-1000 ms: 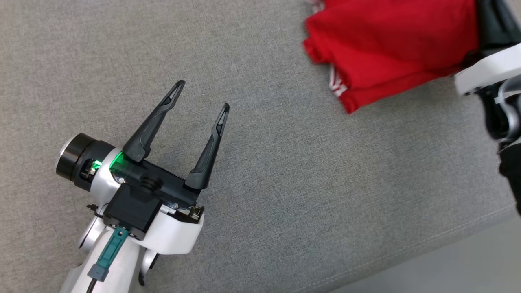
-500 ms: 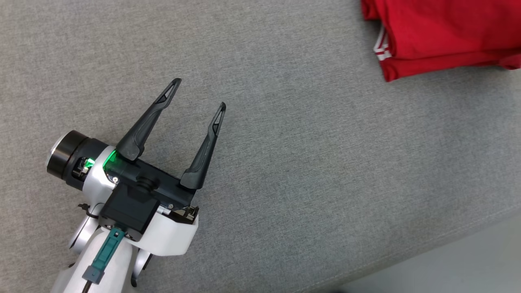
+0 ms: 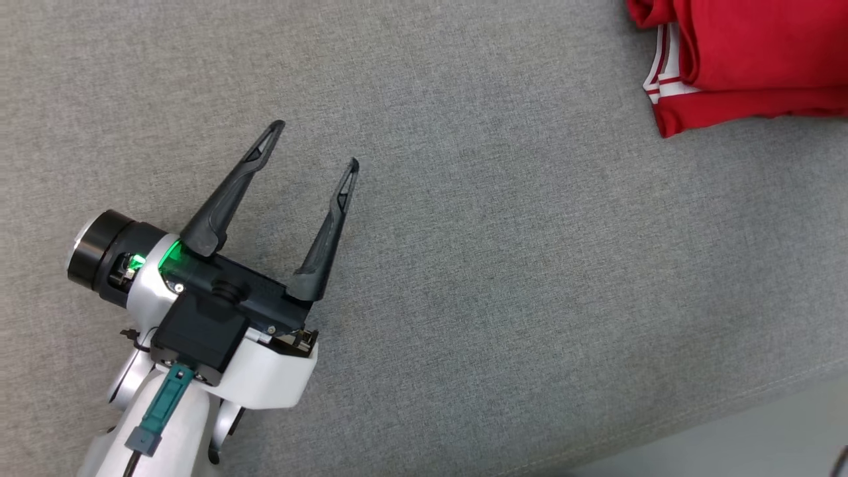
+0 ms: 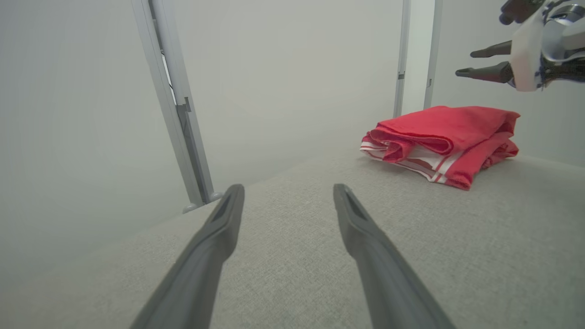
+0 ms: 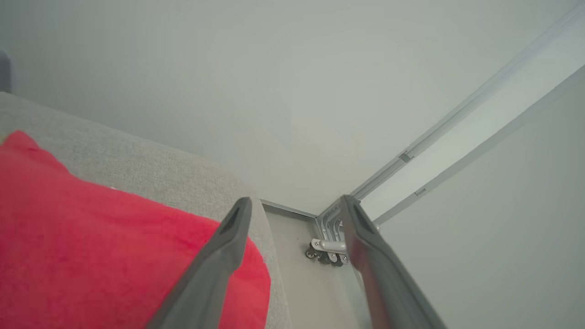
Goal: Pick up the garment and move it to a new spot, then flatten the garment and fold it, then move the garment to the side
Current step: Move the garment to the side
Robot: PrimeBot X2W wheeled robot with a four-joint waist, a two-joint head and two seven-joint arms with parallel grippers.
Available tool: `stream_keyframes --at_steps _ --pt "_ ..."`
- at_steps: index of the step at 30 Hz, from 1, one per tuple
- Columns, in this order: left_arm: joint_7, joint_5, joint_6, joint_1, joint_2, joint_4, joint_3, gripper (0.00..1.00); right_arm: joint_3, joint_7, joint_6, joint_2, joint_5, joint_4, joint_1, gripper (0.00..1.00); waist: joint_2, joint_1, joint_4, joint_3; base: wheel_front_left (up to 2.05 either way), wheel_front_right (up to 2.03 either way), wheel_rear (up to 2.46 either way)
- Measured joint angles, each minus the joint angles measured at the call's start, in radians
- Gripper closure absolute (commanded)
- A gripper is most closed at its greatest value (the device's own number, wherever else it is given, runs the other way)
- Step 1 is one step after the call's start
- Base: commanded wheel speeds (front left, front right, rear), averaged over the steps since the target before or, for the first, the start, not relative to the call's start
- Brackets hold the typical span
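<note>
A grey fabric-covered tabletop (image 3: pixel 530 298) is spreading across the head view, its near edge cutting across the lower right corner. A folded red garment (image 3: pixel 748 59) with white stripes along its hem is lying flat towards the tabletop's far right. In the right wrist view the garment (image 5: pixel 91 256) is sitting close to an edge of the tabletop. The left hand (image 3: pixel 315 144) is hovering over bare fabric near the tabletop's left side, well apart from the garment, its two dark fingers spreading wide with nothing between them. In the left wrist view the right hand (image 4: pixel 467 63) is hanging in the air above the garment (image 4: pixel 443 132), clear of it. The right hand's fingers (image 5: pixel 228 246) are standing apart, released and gripping nothing.
</note>
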Motion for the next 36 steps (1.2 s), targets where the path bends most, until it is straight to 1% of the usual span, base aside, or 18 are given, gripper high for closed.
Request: stream_keyframes --at_steps 2,4,6,8,9,13,17,19,24,26,32,36 --pt "-0.001 -0.003 0.012 0.001 -0.006 0.007 0.007 0.00 -0.035 0.000 0.000 0.059 -0.020 -0.046 0.011 0.00 0.0000 0.0001 0.004 -0.010 0.00 0.00 0.00" --pt "-0.004 -0.016 0.025 0.002 -0.015 0.017 0.015 0.00 -0.052 0.000 0.000 0.127 0.000 -0.090 0.030 0.00 0.0000 0.0000 0.009 -0.023 0.00 0.00 0.00" --pt "-0.008 -0.048 0.036 0.008 -0.039 0.034 0.024 0.00 -0.023 0.000 0.000 0.179 0.036 -0.115 0.056 0.00 0.0000 0.0000 0.016 -0.037 0.00 0.00 0.00" --pt "0.006 -0.133 0.049 0.031 -0.088 0.061 0.049 0.00 0.013 0.000 0.000 0.219 0.080 -0.152 0.088 0.00 0.0000 0.0000 0.023 -0.054 0.00 0.00 0.00" --pt "0.006 -0.148 0.055 0.039 -0.098 0.070 0.056 0.00 0.027 0.000 0.000 0.240 0.108 -0.173 0.103 0.00 0.0000 0.0001 0.027 -0.063 0.00 0.00 0.00" --pt "-0.009 -0.201 0.086 0.040 -0.114 0.114 0.100 0.00 0.137 0.000 0.000 0.294 0.209 -0.230 0.181 0.00 0.0000 0.0000 0.045 -0.102 0.00 0.00 0.00" --pt "-0.035 -0.230 0.122 0.057 -0.134 0.171 0.129 0.00 0.221 0.000 0.000 0.311 0.293 -0.282 0.272 0.00 0.0000 0.0000 0.069 -0.149 0.00 0.00 0.00" --pt "-0.054 -0.239 0.137 0.078 -0.141 0.233 0.142 0.00 0.279 0.000 0.000 0.324 0.340 -0.343 0.379 0.00 0.0000 0.0000 0.095 -0.207 0.00 0.00 0.00" --pt "-0.066 -0.238 0.153 0.115 -0.148 0.276 0.164 0.00 0.286 0.000 0.000 0.328 0.356 -0.441 0.527 0.00 0.0000 0.0000 0.125 -0.288 0.00 0.00 0.00" --pt "-0.066 -0.239 0.153 0.126 -0.150 0.279 0.168 0.00 0.279 0.000 0.000 0.329 0.362 -0.460 0.556 0.00 0.0000 0.0000 0.130 -0.305 0.00 0.00 0.00" --pt "-0.067 -0.237 0.141 0.196 -0.163 0.279 0.210 0.00 0.269 0.000 0.000 0.332 0.385 -0.590 0.717 0.00 0.0001 0.0000 0.157 -0.397 0.00 0.00 0.00" --pt "-0.067 -0.231 0.109 0.254 -0.167 0.300 0.226 0.00 0.241 0.000 0.000 0.330 0.406 -0.677 0.833 0.00 0.0000 0.0000 0.170 -0.455 0.00 0.00 0.00"
